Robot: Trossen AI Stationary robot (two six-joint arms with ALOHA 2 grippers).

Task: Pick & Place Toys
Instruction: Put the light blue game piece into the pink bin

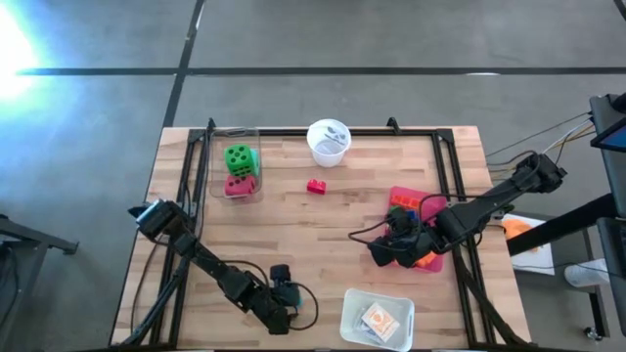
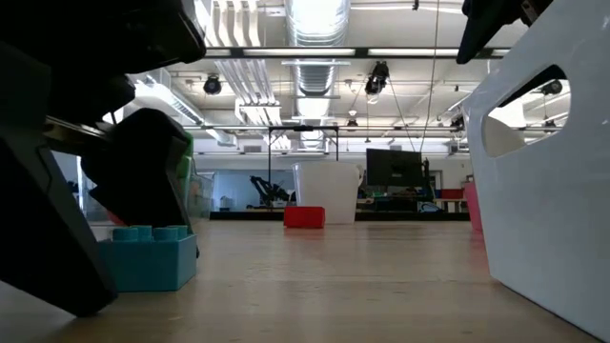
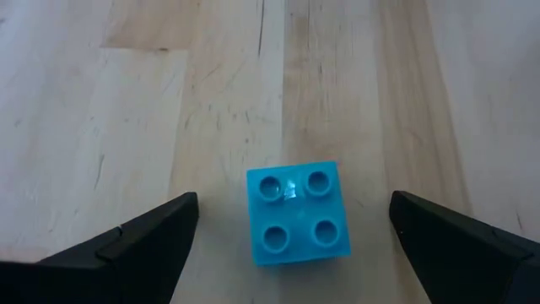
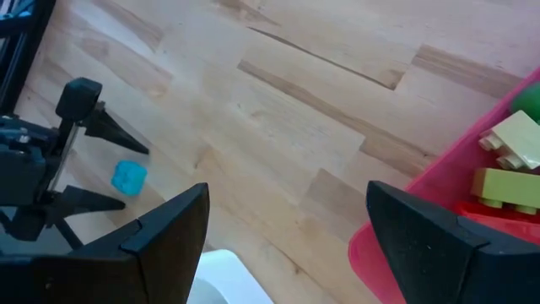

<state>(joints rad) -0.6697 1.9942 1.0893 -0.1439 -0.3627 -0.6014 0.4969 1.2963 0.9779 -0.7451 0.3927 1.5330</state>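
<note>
- we see the green die (image 1: 239, 156) stacked on the red die (image 1: 239, 184) in a clear bin (image 1: 217, 137) at far left.
- our left gripper (image 3: 291, 221) is spread around a blue brick (image 3: 296, 213) on the table.
- a red brick (image 1: 316, 186) lies mid-table.
- our right gripper (image 4: 287, 221) hangs spread beside the pink tray (image 4: 439, 211).

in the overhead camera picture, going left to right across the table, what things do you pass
Clear box holding the green die and red die → left gripper → red brick → white cup → white tray → right gripper → pink tray of bricks.
</note>
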